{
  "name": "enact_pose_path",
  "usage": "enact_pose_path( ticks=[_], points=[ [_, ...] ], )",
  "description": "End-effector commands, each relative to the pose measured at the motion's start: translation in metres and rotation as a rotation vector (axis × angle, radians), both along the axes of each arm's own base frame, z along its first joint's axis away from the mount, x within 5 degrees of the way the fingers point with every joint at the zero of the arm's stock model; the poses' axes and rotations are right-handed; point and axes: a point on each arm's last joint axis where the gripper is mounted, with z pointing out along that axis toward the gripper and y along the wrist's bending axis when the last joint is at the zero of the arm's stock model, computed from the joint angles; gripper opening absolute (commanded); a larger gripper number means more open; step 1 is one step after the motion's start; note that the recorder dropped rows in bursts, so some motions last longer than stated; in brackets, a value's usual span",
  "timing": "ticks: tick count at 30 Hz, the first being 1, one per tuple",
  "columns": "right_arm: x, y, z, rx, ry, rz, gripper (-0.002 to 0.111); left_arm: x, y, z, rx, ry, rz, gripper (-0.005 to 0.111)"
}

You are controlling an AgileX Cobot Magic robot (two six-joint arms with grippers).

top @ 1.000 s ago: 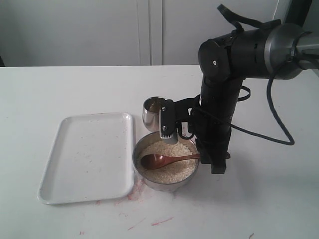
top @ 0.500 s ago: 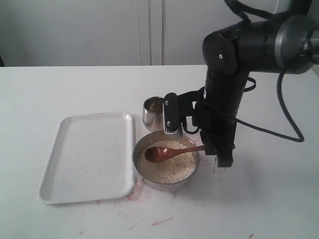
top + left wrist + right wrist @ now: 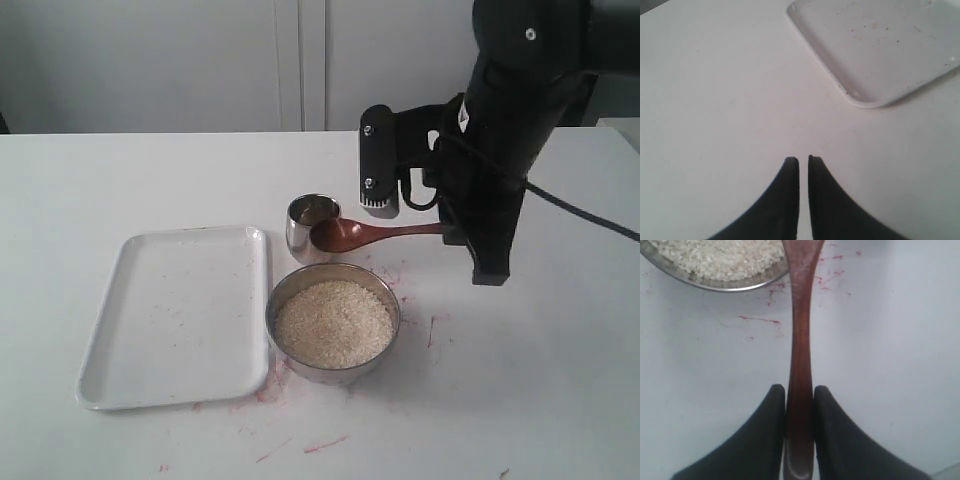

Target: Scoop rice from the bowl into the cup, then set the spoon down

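1. Spoon (image 3: 385, 232) is hanging roughly level at the centre of the exterior view, raised off the table (image 3: 540, 400), with its oval head overlapping the right rim of the cup (image 3: 310, 222).
2. Right gripper (image 3: 799, 388) is pinching the far end of the handle. Its two dark fingers (image 3: 760, 440) are pressing on either side, and the slender handle is running out between their tips toward the head.
3. Bowl (image 3: 330, 373) is sitting at lower centre, just in front of the cup. It is only partly filled with rice (image 3: 333, 322), and the spoon is hanging clear of it.
4. Whether grains are lying in the spoon's head cannot be told.
5. Left gripper (image 3: 803, 159) is hovering over bare table near a corner of the white tray (image 3: 880, 45), its fingers showing only a sliver between them and gripping nothing.
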Motion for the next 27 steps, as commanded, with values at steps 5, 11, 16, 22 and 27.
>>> enact_pose_path(
  ticks=[5, 11, 16, 22, 27],
  points=[
    [-0.021, 0.026, 0.018, -0.202, -0.162, -0.023, 0.0, -0.001, 0.0, -0.007, -0.005, 0.057, -0.002, 0.014],
    [-0.032, 0.046, 0.021, -0.288, -0.248, -0.069, 0.0, -0.001, 0.0, -0.007, -0.005, 0.057, -0.002, 0.014],
    [-0.032, 0.064, 0.01, -0.331, -0.286, -0.051, 0.0, -0.001, 0.0, -0.007, -0.005, 0.057, -0.002, 0.014],
    [-0.032, 0.083, -0.013, -0.362, -0.243, -0.014, 0.0, -0.001, 0.0, -0.007, -0.005, 0.057, -0.002, 0.014],
    [-0.025, 0.087, -0.025, -0.39, -0.26, -0.044, 0.0, -0.001, 0.0, -0.007, -0.005, 0.057, -0.002, 0.014]
  ],
)
